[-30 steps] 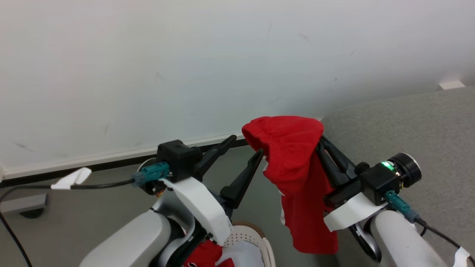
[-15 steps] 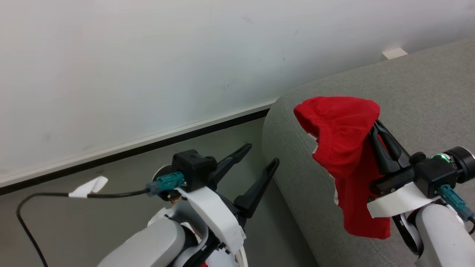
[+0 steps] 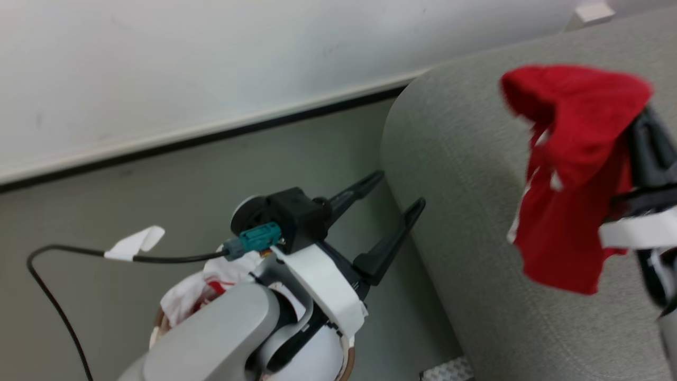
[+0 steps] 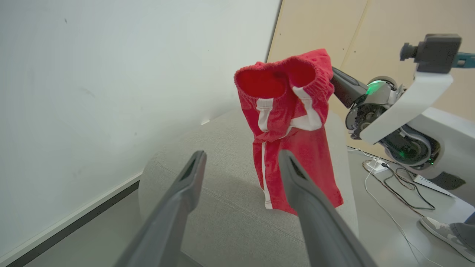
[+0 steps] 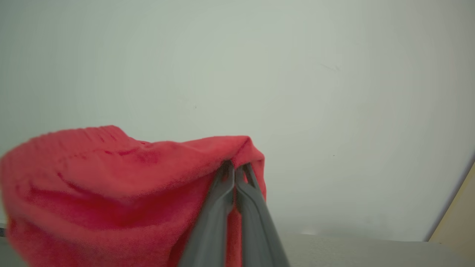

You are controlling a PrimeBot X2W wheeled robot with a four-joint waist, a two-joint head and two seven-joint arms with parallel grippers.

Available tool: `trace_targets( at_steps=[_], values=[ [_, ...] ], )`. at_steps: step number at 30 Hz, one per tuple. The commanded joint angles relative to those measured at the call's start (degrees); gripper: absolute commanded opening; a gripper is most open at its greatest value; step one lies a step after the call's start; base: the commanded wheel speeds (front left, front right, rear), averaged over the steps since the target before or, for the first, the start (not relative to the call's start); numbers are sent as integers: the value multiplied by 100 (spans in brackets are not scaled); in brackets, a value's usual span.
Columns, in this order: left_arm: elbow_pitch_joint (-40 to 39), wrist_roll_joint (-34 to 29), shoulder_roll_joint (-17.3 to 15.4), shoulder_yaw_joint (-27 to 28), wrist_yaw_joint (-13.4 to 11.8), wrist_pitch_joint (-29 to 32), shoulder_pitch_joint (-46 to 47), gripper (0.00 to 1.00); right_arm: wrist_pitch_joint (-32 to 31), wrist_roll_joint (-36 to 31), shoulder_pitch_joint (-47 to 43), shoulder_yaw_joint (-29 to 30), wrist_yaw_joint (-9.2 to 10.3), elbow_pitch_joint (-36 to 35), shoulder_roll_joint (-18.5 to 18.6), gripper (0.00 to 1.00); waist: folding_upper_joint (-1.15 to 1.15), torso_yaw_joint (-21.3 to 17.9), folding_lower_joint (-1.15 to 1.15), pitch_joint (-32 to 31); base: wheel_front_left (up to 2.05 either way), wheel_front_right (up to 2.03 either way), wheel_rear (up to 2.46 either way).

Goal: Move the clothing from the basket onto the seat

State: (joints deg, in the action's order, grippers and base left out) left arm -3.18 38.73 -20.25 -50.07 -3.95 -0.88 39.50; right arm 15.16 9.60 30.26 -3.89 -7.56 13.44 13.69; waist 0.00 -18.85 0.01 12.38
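Note:
Red clothing (image 3: 571, 174) with white side stripes hangs in the air over the grey seat (image 3: 465, 185), and my right gripper (image 5: 233, 168) is shut on a fold of its cloth. From the left wrist the clothing (image 4: 289, 126) dangles above the seat (image 4: 222, 193), clear of the cushion, with the right gripper (image 4: 336, 79) behind it. My left gripper (image 3: 399, 190) is open and holds nothing, just left of the seat's rounded edge. Below my left arm the basket (image 3: 347, 362) shows a strip of brown rim, with a white and red garment (image 3: 195, 296) inside.
A pale wall with a dark baseboard (image 3: 211, 137) runs behind the seat. A black cable with a white tag (image 3: 135, 243) trails over the grey floor. Cables and a white adapter (image 4: 374, 165) lie on the floor right of the seat, near a person's shoe (image 4: 441, 228).
The head camera has swung toward the seat. My right gripper has carried the red clothing from beside the seat's edge to above the cushion. The left gripper stays open.

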Motion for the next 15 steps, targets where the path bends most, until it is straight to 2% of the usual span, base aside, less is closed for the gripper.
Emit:
trace_targets(
  at_steps=[1,4,9,15],
  values=[
    [25,-119,25,19,33,-41,118,100,0,-18,175,120,14,78,63,0,0,319,-1,520,0,0,0],
    [102,-254,46,-12,117,-132,351,100,0,-150,641,418,14,320,275,0,0,542,-1,909,0,0,0],
    [220,-481,119,-48,250,-255,718,100,-74,-389,1575,843,14,1125,888,0,0,898,-1,1497,0,0,0],
    [359,-543,247,-22,289,-437,933,100,-234,-756,2603,1544,14,2033,1430,0,0,1228,-1,1933,0,0,0]
  ],
)
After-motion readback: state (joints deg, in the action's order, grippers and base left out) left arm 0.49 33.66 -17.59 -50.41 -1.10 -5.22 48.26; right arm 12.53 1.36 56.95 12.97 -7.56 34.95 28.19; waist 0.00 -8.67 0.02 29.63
